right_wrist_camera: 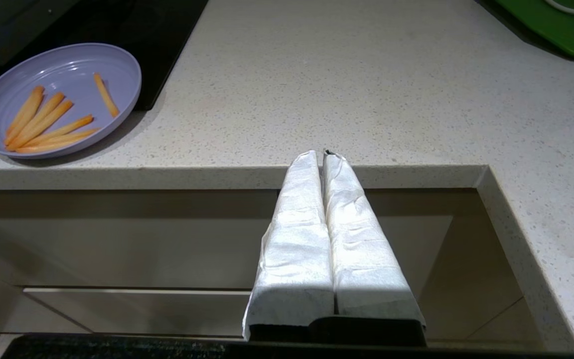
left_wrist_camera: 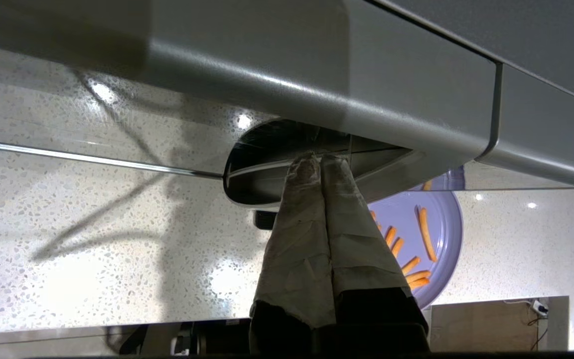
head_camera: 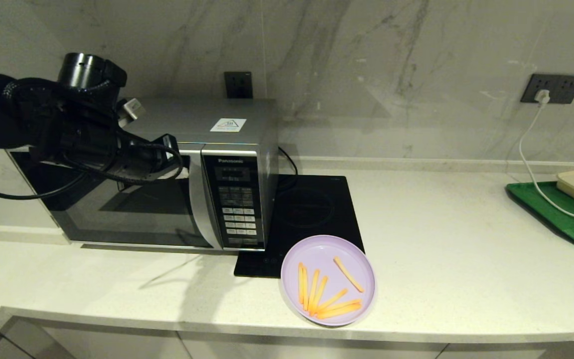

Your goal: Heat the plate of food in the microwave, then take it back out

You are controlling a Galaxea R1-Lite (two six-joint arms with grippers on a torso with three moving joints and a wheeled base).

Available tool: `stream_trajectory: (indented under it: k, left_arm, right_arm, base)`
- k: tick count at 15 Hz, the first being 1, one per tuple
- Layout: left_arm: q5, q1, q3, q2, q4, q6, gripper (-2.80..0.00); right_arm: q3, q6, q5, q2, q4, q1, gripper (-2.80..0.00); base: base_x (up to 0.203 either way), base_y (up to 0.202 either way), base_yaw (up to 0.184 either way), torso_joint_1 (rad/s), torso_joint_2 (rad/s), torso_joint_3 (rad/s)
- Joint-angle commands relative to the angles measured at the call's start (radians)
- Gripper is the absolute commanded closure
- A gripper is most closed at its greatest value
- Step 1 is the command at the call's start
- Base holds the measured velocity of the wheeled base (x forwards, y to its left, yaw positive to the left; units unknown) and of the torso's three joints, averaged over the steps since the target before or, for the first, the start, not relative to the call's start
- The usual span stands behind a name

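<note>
my left gripper (left_wrist_camera: 321, 160) pressed together up at the microwave (head_camera: 192, 174) door, plate of food (head_camera: 328, 280) well off on the counter (head_camera: 441, 239) overlapping the hob (head_camera: 312, 209), fingertips hidden in my head view, right gripper (right_wrist_camera: 323, 155) pinched together too, parked above the counter edge

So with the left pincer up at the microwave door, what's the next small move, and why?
Probably hook the handle strip and pull the door open: the left pincer, shut, sits at it, the microwave is closed, and the plate of food waits on the counter.
</note>
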Motion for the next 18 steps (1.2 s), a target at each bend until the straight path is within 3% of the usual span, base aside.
stream_trajectory:
  k: [1,5,8,11,14,16,18]
  left_arm:
    - [-0.001,-0.006,0.016,-0.073,0.021,-0.003,0.0]
    - [0.007,-0.016,0.137,-0.297,0.146,0.004,0.0]
    - [0.012,-0.019,0.347,-0.56,0.206,0.034,0.0]
    - [0.057,-0.019,0.548,-0.837,0.261,0.152,0.0]
    - [0.194,-0.014,0.682,-1.065,0.257,0.371,0.0]
    - [0.302,0.019,0.71,-1.164,0.255,0.427,0.0]
    - [0.335,0.081,0.738,-1.259,0.296,0.444,0.0]
  right_arm:
    - [0.0,0.001,-0.001,0.0,0.0,0.001,0.0]
    - [0.0,0.001,-0.001,0.0,0.0,0.001,0.0]
    - [0.0,0.001,-0.001,-0.001,0.0,0.001,0.0]
    - [0.0,0.001,-0.001,0.0,0.0,0.001,0.0]
    - [0.0,0.001,-0.001,0.0,0.0,0.001,0.0]
    - [0.0,0.001,-0.001,0.0,0.0,0.0,0.0]
    - [0.0,0.001,-0.001,-0.001,0.0,0.001,0.0]
  base:
    - [0.0,0.0,0.0,0.0,0.0,0.0]
    - [0.0,0.0,0.0,0.0,0.0,0.0]
    - [0.0,0.0,0.0,0.0,0.0,0.0]
    - [0.0,0.0,0.0,0.0,0.0,0.0]
    - [0.0,0.0,0.0,0.0,0.0,0.0]
    - [0.0,0.0,0.0,0.0,0.0,0.0]
    - [0.0,0.0,0.0,0.0,0.0,0.0]
